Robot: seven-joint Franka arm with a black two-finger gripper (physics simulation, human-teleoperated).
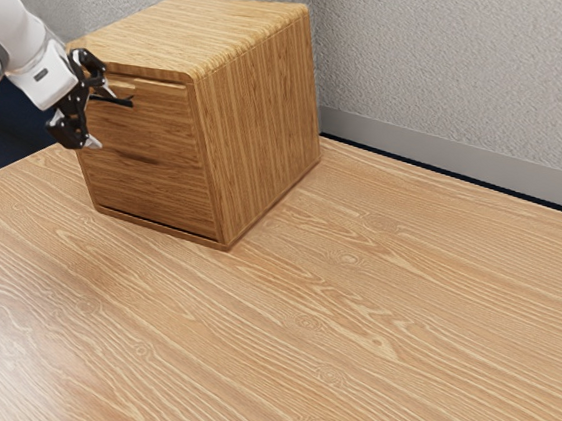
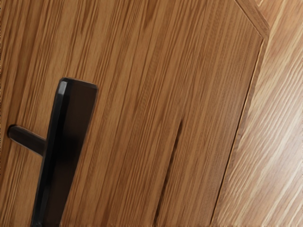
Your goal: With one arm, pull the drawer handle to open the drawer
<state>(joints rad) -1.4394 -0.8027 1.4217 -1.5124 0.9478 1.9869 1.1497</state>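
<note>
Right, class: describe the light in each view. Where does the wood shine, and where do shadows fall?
Exterior view: the table has a pale sheen toward its lower left, the cabinet lays a soft shadow along its base on the exterior view's right, and its top is lighter than its front. Wrist view: bright streaks run across the table beside the drawer front, and the black handle has one thin lit edge.

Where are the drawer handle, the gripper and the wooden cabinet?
drawer handle (image 2: 65,151), wrist view, middle of the black bar.
gripper (image 1: 93,102), exterior view, midway between its fingertips.
wooden cabinet (image 1: 261,118), exterior view, its side wall.
</note>
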